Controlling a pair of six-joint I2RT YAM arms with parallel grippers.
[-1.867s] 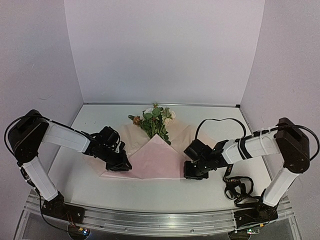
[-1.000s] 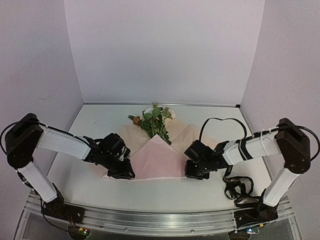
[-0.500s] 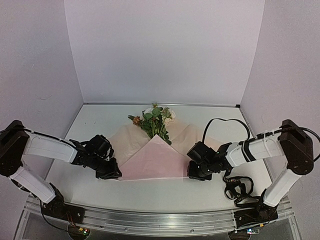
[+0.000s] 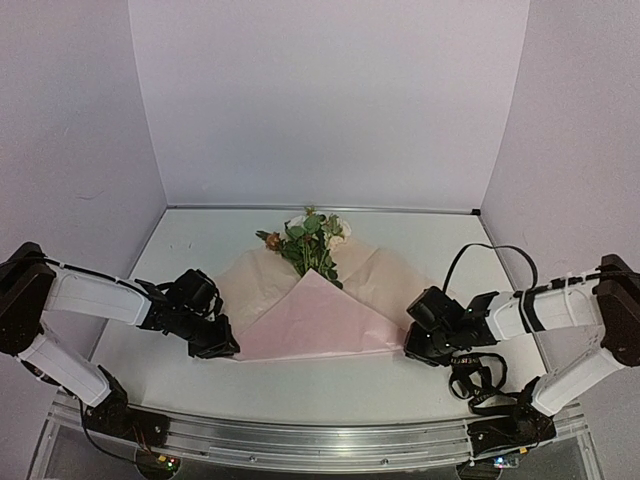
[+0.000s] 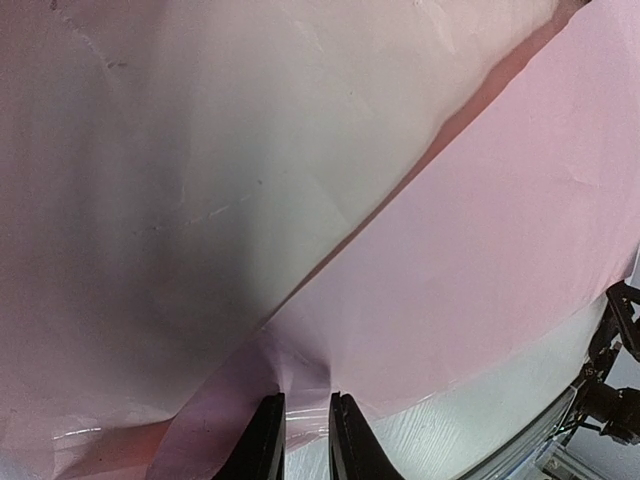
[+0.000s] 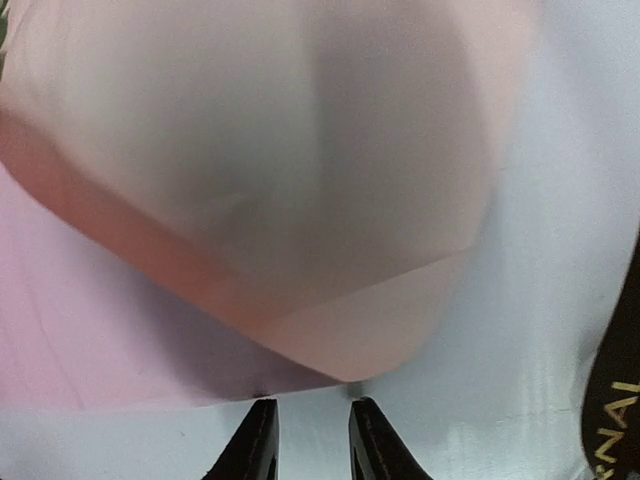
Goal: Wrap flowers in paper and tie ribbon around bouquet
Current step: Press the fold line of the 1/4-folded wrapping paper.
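Right gripper (image 4: 428, 348) is shifted rightward since half second back, off paper (image 4: 320, 322); right flap is now spread wider. Table (image 4: 420, 235): white, walled on three sides. Paper is laid out at table centre, near flap folded up over stems. Left gripper (image 4: 214, 343) is set at paper's near-left corner, jaws slightly apart over puckered edge. Right jaws are held slightly apart, nothing between, paper's corner just ahead of tips. Flowers (image 4: 312, 238) are laid on paper's far part. Ribbon (image 4: 472, 381) is heaped near right arm base, apart from paper.
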